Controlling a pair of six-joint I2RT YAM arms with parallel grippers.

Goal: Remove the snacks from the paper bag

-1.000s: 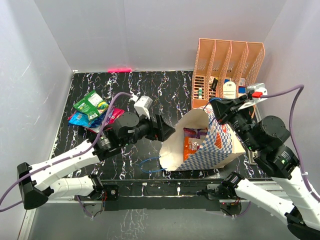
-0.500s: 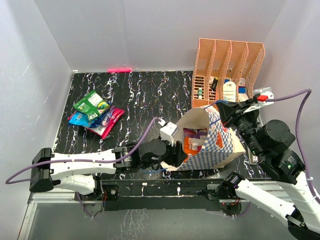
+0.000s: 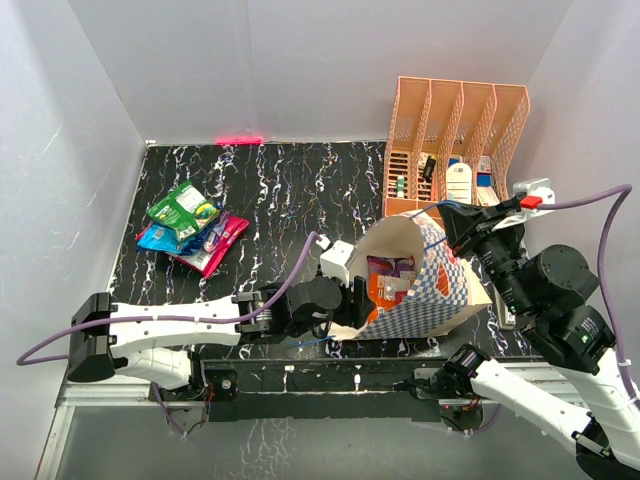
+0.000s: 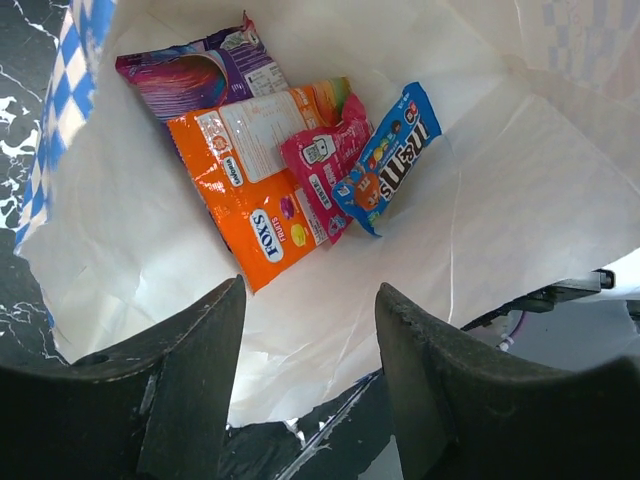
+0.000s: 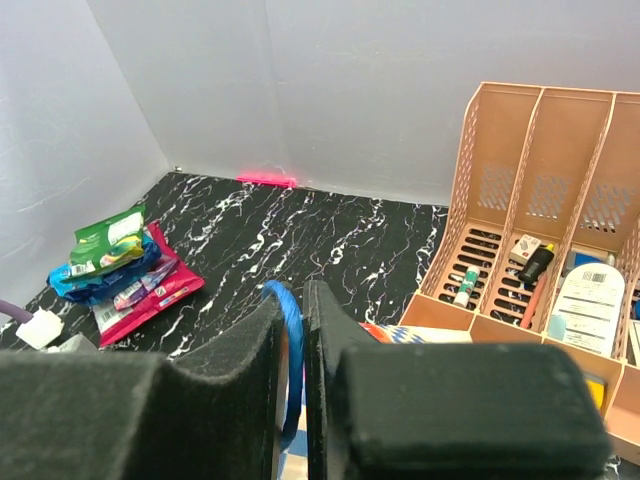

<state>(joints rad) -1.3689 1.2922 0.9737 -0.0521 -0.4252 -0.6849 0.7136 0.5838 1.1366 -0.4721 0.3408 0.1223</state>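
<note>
We see soft, even white light from above in all three views, bright, with only faint shadows. The cream inside of the paper bag [image 4: 500, 200] is the brightest patch, nearly washed out. A pink-red glow [image 3: 238, 139] lies along the foot of the back wall. The left wrist's fingers [image 4: 170, 400] and the right wrist's fingers [image 5: 150, 410] loom dark and blurred; the snacks [image 4: 290, 180] beyond are sharp.

top camera looks down from behind, left wrist peers into the paper bag [image 4: 520, 200], right wrist faces the back wall [image 5: 350, 80]
</note>
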